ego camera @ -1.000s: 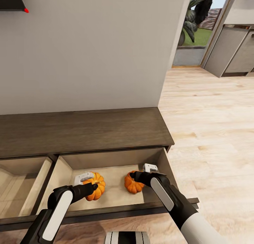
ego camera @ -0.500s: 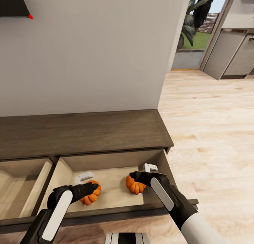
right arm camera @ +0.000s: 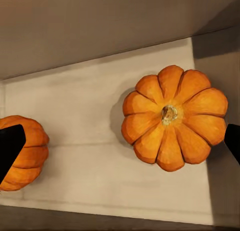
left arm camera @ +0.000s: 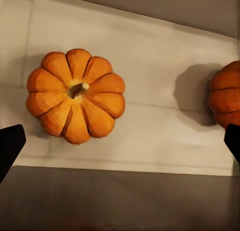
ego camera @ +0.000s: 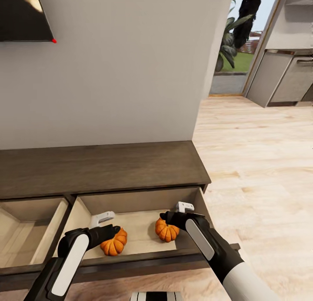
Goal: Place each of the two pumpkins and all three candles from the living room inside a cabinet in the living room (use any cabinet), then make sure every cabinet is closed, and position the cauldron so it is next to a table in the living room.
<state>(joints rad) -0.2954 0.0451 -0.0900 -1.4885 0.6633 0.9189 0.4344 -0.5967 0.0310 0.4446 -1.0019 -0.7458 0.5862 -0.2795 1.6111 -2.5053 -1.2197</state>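
Now two orange pumpkins sit upright, stems up, on the pale wood floor of the cabinet's (ego camera: 104, 168) open right-hand drawer (ego camera: 143, 201), well apart from each other. The left pumpkin (ego camera: 113, 243) lies near the drawer's front edge, toward its left side; the right pumpkin (ego camera: 167, 230) lies nearer the drawer's right wall. Neither is gripped. The left gripper (ego camera: 114, 229) hangs just above the left pumpkin with its fingers spread wide; in the left wrist view the pumpkin (left arm camera: 75, 95) sits between the two dark fingertips (left arm camera: 10, 147) without touching them, and the other pumpkin (left arm camera: 227, 94) shows at the frame's edge. The right gripper (ego camera: 166, 217) hangs over the right pumpkin, also spread wide, and the right wrist view shows that pumpkin (right arm camera: 174, 117) free between the fingertips (right arm camera: 11, 148). The cabinet's left drawer (ego camera: 30, 225) is open too. Behind the cabinet stands a plain grey wall (ego camera: 126, 66), with light wood flooring (ego camera: 256, 162) to the right.
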